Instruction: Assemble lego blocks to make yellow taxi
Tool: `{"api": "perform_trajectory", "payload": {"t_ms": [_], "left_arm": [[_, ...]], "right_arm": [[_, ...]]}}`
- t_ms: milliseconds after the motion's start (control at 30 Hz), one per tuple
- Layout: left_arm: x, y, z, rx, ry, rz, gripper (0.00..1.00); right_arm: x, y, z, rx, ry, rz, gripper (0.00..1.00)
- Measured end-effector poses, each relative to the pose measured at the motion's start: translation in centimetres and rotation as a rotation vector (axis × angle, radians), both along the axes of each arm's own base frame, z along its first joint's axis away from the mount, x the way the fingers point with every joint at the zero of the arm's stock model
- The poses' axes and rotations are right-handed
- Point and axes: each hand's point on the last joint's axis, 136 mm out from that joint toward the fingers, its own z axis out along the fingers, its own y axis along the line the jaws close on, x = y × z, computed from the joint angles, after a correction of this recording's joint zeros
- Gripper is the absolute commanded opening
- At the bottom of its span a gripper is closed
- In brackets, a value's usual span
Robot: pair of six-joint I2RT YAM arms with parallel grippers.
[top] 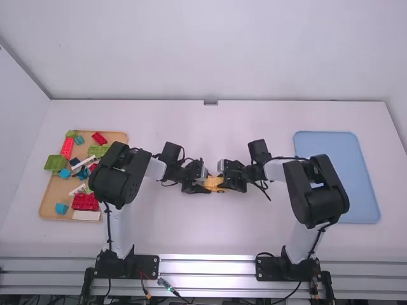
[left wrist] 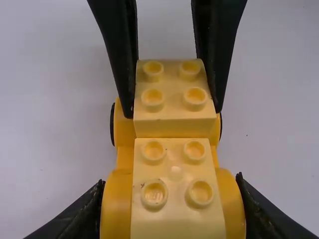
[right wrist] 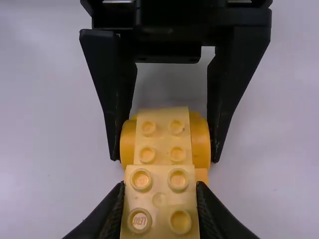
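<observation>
While a tan tray (top: 51, 197) is lying well to the left of the left pincer (top: 206, 183), it is cradling at least three red blocks (top: 84, 202) and some green pieces (top: 55, 162). The left pincer is squeezing the rounded, glossy orange sides (left wrist: 117, 204) of the yellow taxi build (top: 213, 183), which is sitting between both pincers. Two pale yellow blocks (left wrist: 173, 169), smooth, boxy and plastic-looking, are topping it, each showing four round studs. The right pincer (top: 222, 181) is pinching one of them, its two fingers crowding the space right in front of the left pincer. One flat blue tray (top: 337, 190), round-cornered, is resting well to the right of the right pincer.
</observation>
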Motion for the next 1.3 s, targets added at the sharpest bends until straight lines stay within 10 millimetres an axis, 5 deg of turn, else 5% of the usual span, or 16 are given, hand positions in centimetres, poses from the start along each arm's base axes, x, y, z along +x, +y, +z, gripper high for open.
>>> {"api": "perform_trajectory", "payload": {"t_ms": [267,467,600,733,867,1033,1300], "left_arm": [[0.00,0.00,0.00,0.000,0.000,0.000,0.49],[0.01,0.00,0.00,0.000,0.000,0.000,0.49],[0.00,-0.01,0.00,0.000,0.000,0.000,0.49],[0.01,0.00,0.00,0.000,0.000,0.000,0.49],[0.08,-0.03,0.04,-0.001,-0.005,0.000,0.49],[0.03,0.02,-0.04,0.003,0.011,0.008,0.49],[0.03,0.03,-0.01,0.001,0.016,0.010,0.49]], "right_arm": [[0.15,0.04,0.04,0.002,0.004,-0.010,0.42],[0.23,-0.01,-0.03,-0.004,0.003,-0.013,0.64],[0.45,0.10,0.12,0.005,-0.011,-0.012,0.69],[0.47,0.12,0.15,0.007,-0.012,-0.011,0.59],[0.53,-0.08,-0.14,-0.014,-0.012,-0.019,0.33],[0.32,0.16,-0.17,-0.016,-0.013,-0.009,0.23],[-0.08,0.13,-0.18,-0.014,0.013,-0.008,0.23]]}}
